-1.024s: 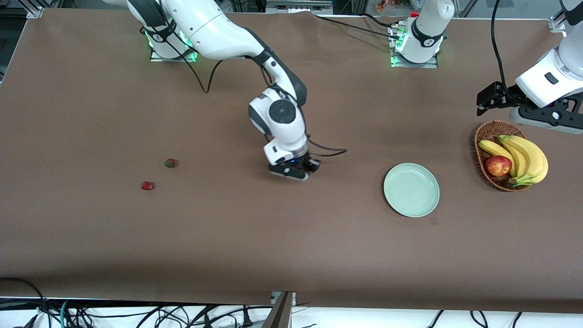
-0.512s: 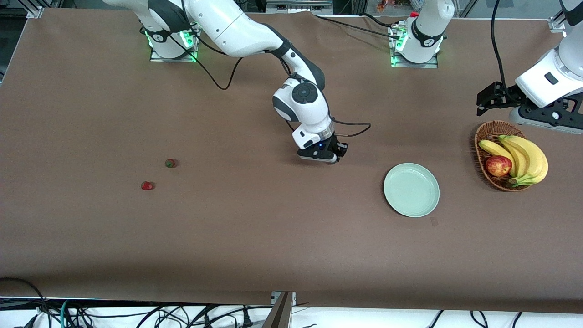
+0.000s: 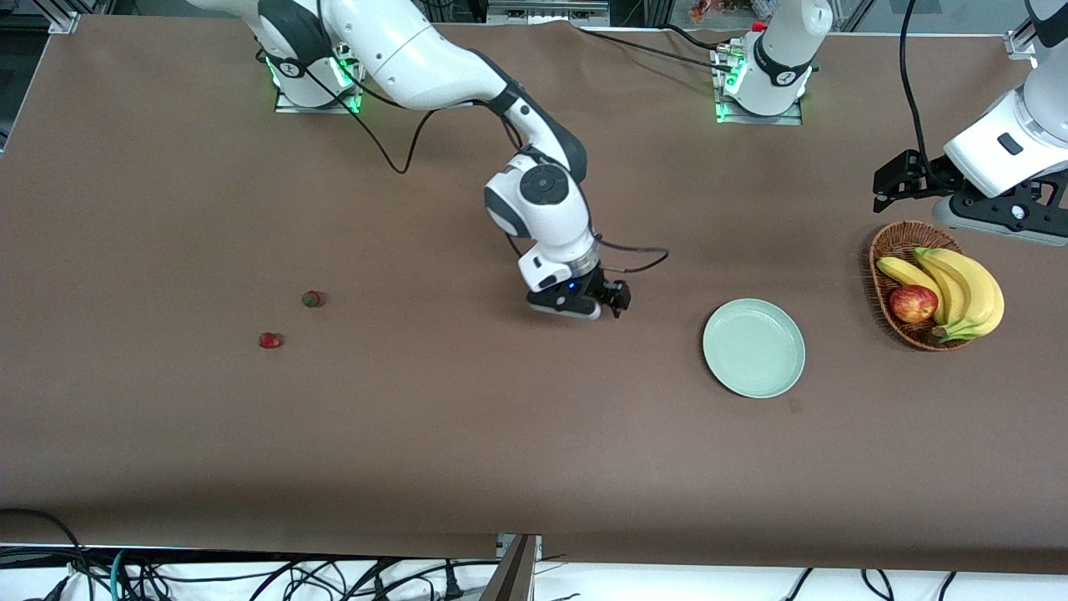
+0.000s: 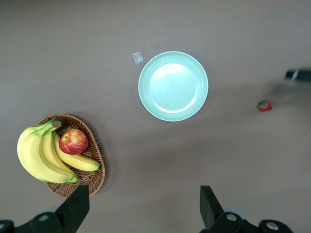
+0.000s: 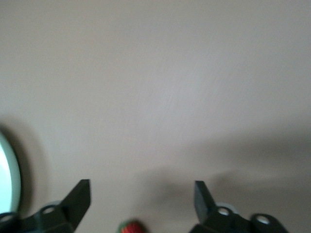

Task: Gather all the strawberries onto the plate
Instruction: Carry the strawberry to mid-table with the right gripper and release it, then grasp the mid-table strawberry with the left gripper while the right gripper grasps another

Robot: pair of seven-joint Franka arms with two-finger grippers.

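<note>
Two strawberries (image 3: pixel 313 298) (image 3: pixel 269 340) lie on the table toward the right arm's end. A third strawberry (image 4: pixel 264 105) lies on the table beside the plate (image 3: pixel 754 348), toward the right arm's end of it. It is hidden in the front view. My right gripper (image 3: pixel 596 305) hangs over it, open and empty. In the right wrist view the gripper (image 5: pixel 142 189) has the berry (image 5: pixel 131 227) below the gap between its fingers, with the plate's rim (image 5: pixel 7 170) at the edge. The pale green plate (image 4: pixel 173 86) is empty. My left gripper (image 3: pixel 886 185) waits open (image 4: pixel 143 196) high above the basket.
A brown wicker basket (image 3: pixel 884 250) with bananas (image 3: pixel 959 288) and a red-yellow apple (image 3: pixel 913 304) stands beside the plate, toward the left arm's end. A small paper scrap (image 3: pixel 795 405) lies next to the plate, nearer the front camera.
My right gripper has swung along the table toward the plate, then come back a little and lower. The left arm and the two far strawberries have not moved.
</note>
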